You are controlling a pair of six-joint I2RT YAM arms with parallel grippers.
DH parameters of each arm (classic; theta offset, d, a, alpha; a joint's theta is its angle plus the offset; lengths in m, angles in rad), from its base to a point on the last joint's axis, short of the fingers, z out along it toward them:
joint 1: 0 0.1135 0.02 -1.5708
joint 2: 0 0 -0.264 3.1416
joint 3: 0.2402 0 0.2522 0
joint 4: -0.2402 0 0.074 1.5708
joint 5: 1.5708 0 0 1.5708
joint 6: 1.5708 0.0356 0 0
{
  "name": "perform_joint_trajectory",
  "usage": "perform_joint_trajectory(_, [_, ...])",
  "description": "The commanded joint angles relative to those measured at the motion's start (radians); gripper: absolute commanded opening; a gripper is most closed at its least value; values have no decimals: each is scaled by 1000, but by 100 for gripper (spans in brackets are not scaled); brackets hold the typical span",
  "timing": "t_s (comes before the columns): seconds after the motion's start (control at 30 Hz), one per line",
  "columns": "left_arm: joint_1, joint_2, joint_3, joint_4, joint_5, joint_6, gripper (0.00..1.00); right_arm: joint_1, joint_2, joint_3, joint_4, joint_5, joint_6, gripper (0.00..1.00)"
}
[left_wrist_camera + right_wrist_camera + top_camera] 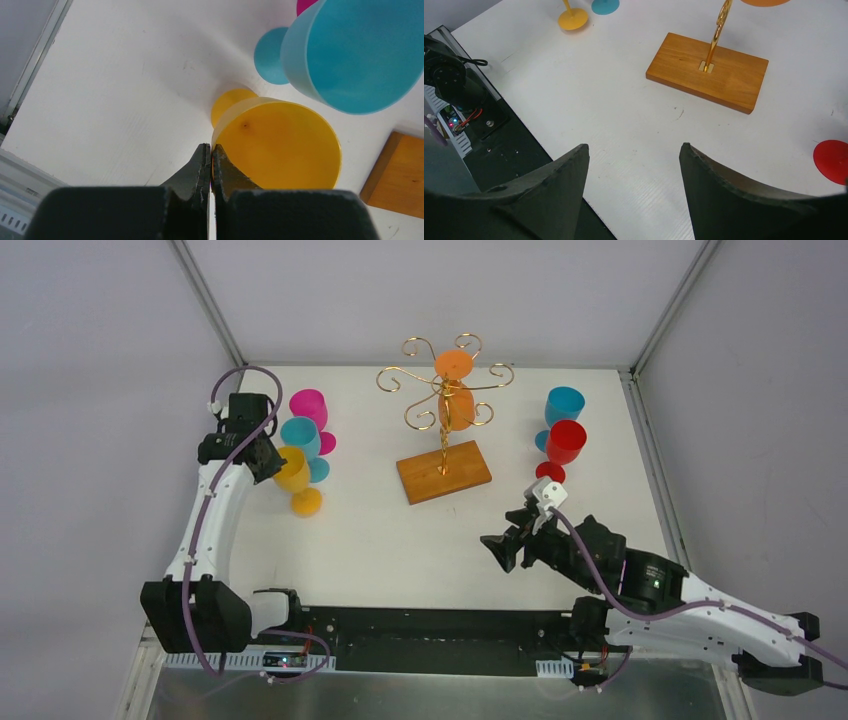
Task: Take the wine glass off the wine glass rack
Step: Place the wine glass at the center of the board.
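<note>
1 orange wine glass (456, 405) hangs inverted on the wine glass rack (465, 468), far centre; probably light, slick plastic, best gripped at the bowl. The right gripper (634, 156) is spread, empty; the left gripper (210, 151) clenched on the yellow glass's rim.

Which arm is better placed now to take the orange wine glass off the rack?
Right, probably. The right claw is open and faces the wine glass rack, where the orange glass hangs. The left claw is shut, off to the side by the yellow glass.
</note>
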Motion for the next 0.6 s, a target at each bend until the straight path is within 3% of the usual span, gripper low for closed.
perform_joint_trajectory(0.0, [13, 18, 29, 45, -29, 14, 0, 1, -26, -6, 43, 19, 9, 70])
perform_joint_trajectory(0.57, [17, 58, -10, 86, -30, 30, 0, 1, -32, 7, 26, 31, 12, 72])
